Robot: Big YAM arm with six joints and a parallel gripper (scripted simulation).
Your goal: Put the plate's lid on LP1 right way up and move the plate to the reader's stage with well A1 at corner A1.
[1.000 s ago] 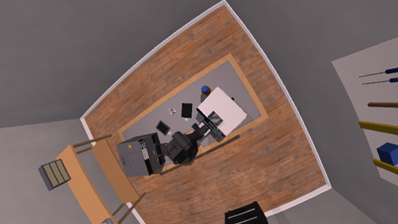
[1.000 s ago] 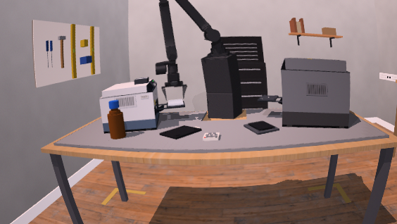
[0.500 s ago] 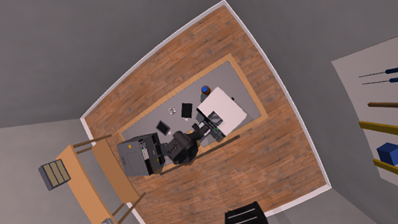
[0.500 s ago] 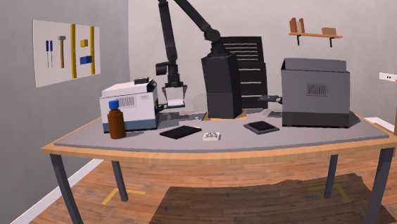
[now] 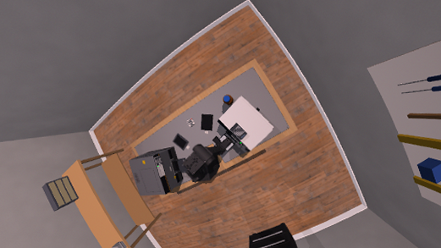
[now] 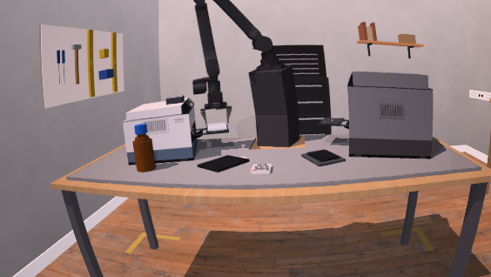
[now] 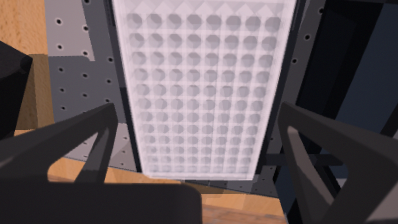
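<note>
The plate lies on the stage of the white dispenser. Its wells show through what looks like a clear lid on top; no A1 mark is readable. My gripper is open and points down at the plate, one finger beyond each long side, with gaps to both. The grey reader has its stage out, with no plate seen on it. Two dark bench positions show no lid; their names are unreadable.
The brown bottle with a blue cap stands upright beside the dispenser, on the side away from the arm's base. A small white item lies between the bench positions. The arm's black pedestal stands between the two machines.
</note>
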